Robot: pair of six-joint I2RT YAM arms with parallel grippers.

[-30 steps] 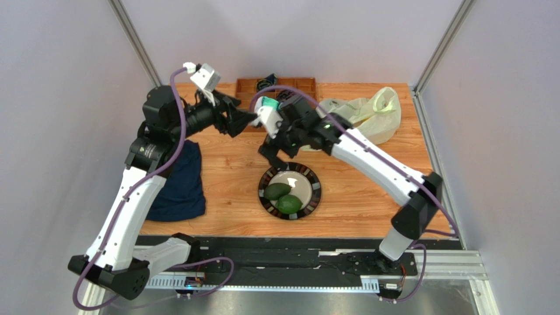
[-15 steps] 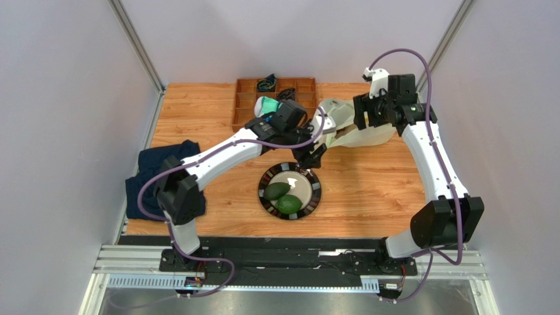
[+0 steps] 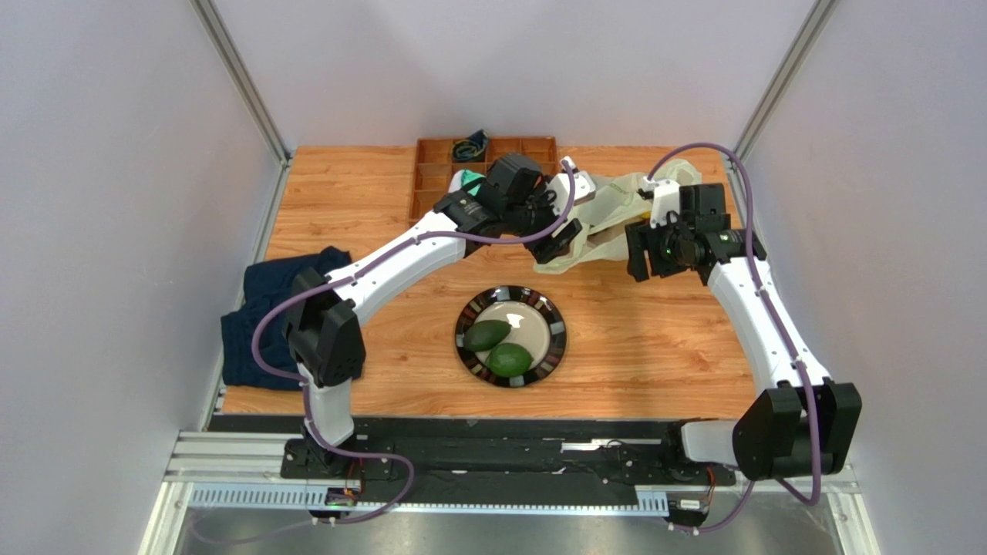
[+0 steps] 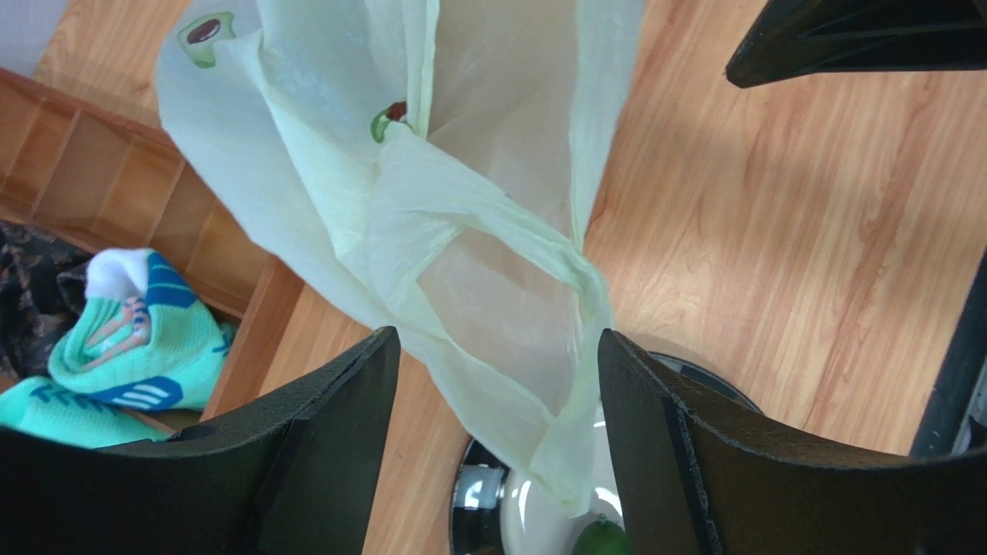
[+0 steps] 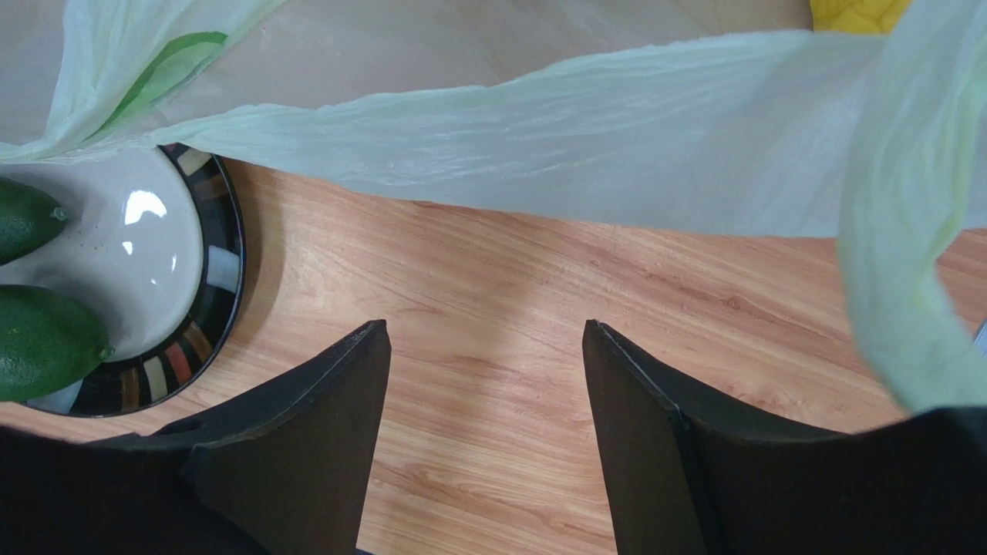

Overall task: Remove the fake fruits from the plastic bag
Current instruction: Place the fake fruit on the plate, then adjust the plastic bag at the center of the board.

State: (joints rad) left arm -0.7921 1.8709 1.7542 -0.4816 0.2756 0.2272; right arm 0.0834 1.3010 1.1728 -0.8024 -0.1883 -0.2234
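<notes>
The bag [image 3: 602,215] is pale see-through yellow-green, the two avocados [image 3: 489,337] dark green, the plate [image 3: 558,333] white with a black rim of coloured blocks, the sock [image 4: 139,347] teal and white with blue stripes, the cloth [image 3: 257,335] dark blue, the table [image 3: 649,335] orange-brown wood.

**Two white-and-black arms trailing purple cable**

The left arm [image 3: 382,260] and right arm [image 3: 765,324] share one build: glossy white link shells between chunky black joint housings. A purple cable [image 3: 278,312] runs along each (slack in places). The left gripper [image 4: 496,341] and right gripper [image 5: 483,330] have matte black, wedge-shaped fingers [image 4: 313,451].
</notes>
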